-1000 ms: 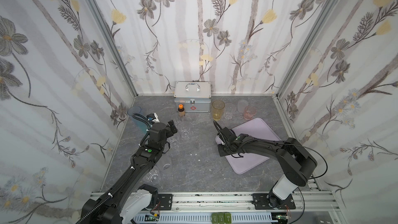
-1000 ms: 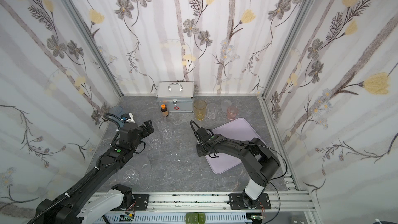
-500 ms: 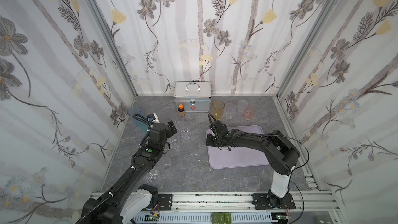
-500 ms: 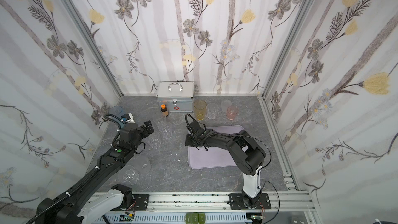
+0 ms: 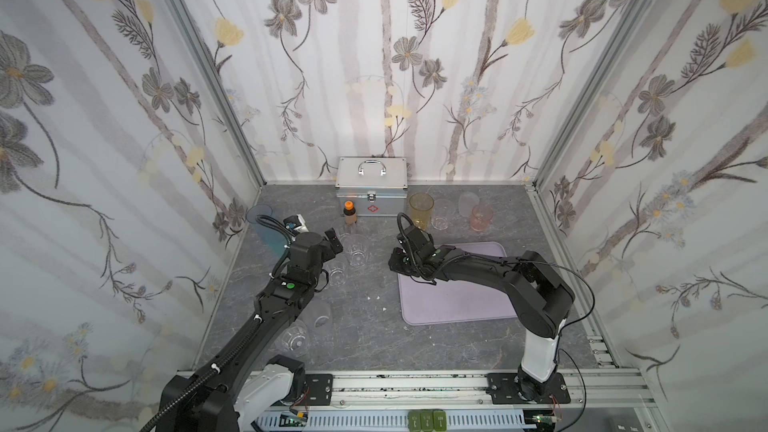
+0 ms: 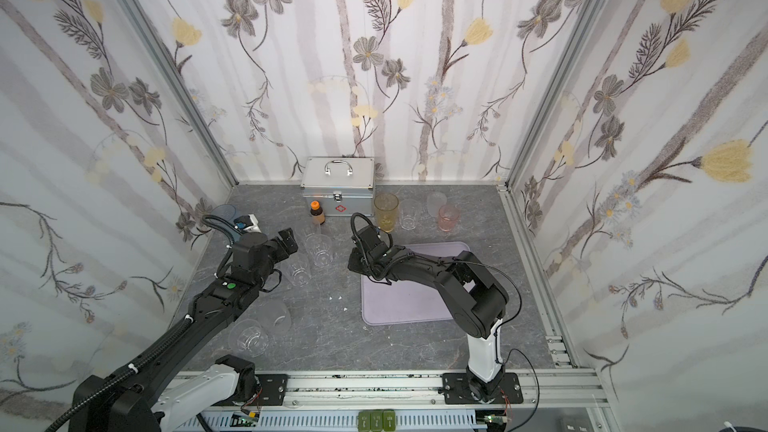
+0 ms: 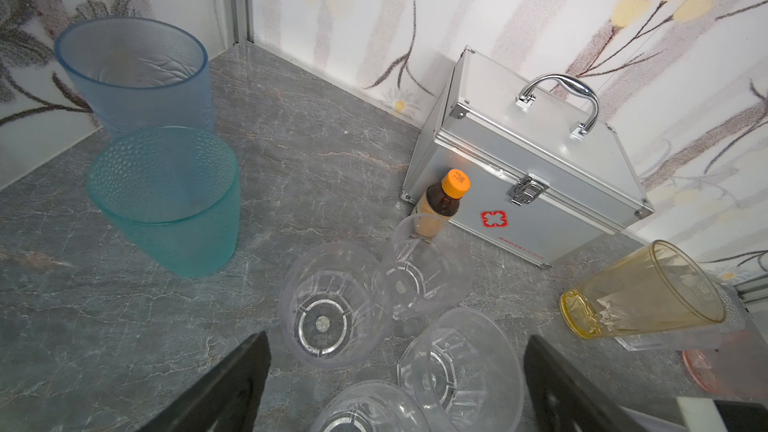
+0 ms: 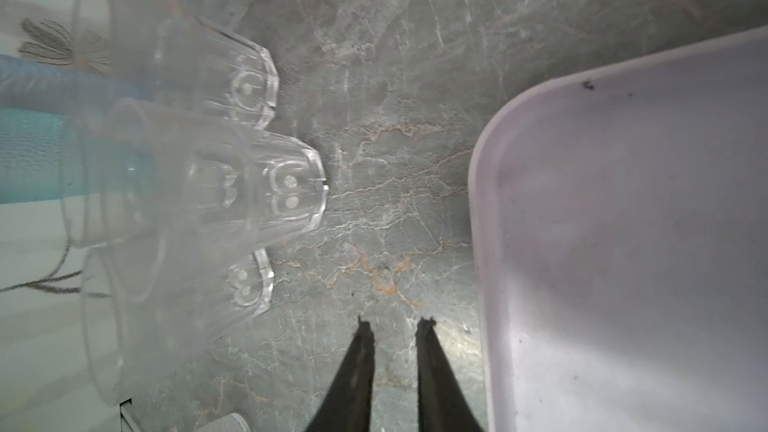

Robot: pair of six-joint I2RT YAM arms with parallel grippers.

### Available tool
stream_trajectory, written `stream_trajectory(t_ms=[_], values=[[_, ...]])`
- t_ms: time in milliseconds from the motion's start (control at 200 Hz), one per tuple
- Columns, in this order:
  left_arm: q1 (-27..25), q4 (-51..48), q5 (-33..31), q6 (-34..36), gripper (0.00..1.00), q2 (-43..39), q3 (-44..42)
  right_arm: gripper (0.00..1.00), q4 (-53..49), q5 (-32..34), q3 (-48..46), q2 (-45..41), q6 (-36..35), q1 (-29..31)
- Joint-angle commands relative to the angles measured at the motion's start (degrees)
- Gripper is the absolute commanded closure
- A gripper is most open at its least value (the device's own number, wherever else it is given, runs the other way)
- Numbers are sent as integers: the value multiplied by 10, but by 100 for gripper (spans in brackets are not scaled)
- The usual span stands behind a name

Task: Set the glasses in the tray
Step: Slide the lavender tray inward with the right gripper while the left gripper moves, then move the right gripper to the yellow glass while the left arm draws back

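At the left wall stand the frosted blue tumbler (image 7: 133, 76) and teal tumbler (image 7: 166, 197). The left gripper (image 7: 395, 388), jaws wide, holding nothing, is near the clear faceted glasses (image 7: 332, 305). The right gripper (image 8: 395, 324), jaws slightly parted, holding nothing, is just beside the flat lilac tray (image 8: 623, 243), right of centre.

Lab-style robot enclosure: flower-print panel walls (image 5: 353, 56), aluminium corner posts (image 5: 210, 76), grey stone-look tabletop (image 5: 374, 338), front mounting rail (image 5: 415, 386).
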Motion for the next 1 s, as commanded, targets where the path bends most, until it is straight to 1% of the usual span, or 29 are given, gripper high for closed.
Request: stream_trajectory(t_ms=[0,105,290,385,460,620,630,650,715,834,914,999], values=[[30,-19,23,-8,4,6,16,66,-31,24,-10,-37,-59,-2],[71,-37,63,-6,5,18,30,59,-65,4,-34,-54,-83,-3],[143,-55,90,13,6,48,82,49,-47,-35,-82,-60,-65,2],[180,-67,110,27,7,71,120,47,-24,-55,-88,-48,-55,4],[209,-75,125,39,7,87,142,47,2,-78,-81,-22,-46,5],[283,-87,168,46,12,105,148,47,54,-126,-45,42,-21,5],[287,-87,170,46,12,106,148,47,55,-127,-42,44,-20,18],[293,-88,173,47,13,107,146,47,58,-129,-36,49,-19,23],[305,-90,174,51,13,110,142,47,58,-135,-9,60,-19,27],[310,-92,151,61,14,120,133,46,46,-147,36,69,-24,27],[323,-92,147,55,14,125,131,45,41,-140,30,52,-32,22],[332,-92,169,53,18,133,140,45,46,-143,4,29,-40,13]])
